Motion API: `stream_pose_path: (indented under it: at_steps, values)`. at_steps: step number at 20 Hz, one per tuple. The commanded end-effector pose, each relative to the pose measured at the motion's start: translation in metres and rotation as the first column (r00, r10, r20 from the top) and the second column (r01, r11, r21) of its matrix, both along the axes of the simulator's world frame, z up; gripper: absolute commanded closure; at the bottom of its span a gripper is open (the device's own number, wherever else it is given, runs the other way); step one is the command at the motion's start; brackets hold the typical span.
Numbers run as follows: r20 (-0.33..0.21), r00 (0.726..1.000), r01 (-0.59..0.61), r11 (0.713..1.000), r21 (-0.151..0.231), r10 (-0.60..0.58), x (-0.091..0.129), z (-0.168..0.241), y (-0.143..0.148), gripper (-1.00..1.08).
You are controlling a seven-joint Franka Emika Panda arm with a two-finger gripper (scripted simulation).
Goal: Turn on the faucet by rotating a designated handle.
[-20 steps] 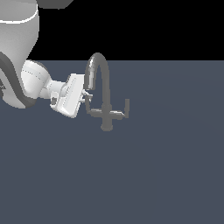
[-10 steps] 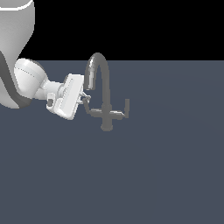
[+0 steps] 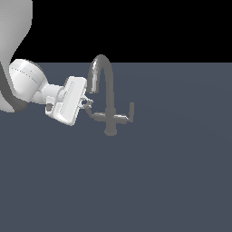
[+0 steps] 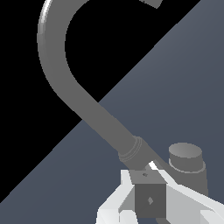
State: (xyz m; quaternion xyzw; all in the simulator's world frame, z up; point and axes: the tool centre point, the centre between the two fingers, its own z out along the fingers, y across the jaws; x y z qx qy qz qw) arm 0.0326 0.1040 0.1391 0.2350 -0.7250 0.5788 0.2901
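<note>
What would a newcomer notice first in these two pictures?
The grey faucet with its tall arched spout stands alone on the dark floor, near the exterior view's centre. From that view's left, the white gripper reaches the handle under the spout's mouth. In the wrist view the spout arches across the frame.

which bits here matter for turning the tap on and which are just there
Part of the job:
- faucet
- handle, the lever on the side the spout mouth curves toward
- end effector, at that handle's tip

Just there:
- twin lever on the far side of the faucet
- grey floor
</note>
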Motion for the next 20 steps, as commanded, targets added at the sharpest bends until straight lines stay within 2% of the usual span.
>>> stream_pose_path:
  at_steps: [1, 11, 12, 13, 20]
  values:
    - [-0.01, 1.0, 0.003, 1.0, -0.004, -0.003, -0.011, -0.004, 0.003, 1.08]
    - [-0.009, 1.0, 0.005, 1.0, -0.005, -0.005, -0.041, -0.013, 0.01, 1.08]
    - [-0.009, 1.0, 0.005, 1.0, -0.005, -0.005, -0.041, -0.013, 0.01, 1.08]
    - [0.017, 1.0, 0.007, 1.0, -0.001, -0.007, -0.03, -0.004, 0.006, 1.08]
    - [-0.004, 1.0, 0.005, 1.0, -0.005, -0.006, -0.053, -0.051, 0.013, 1.08]
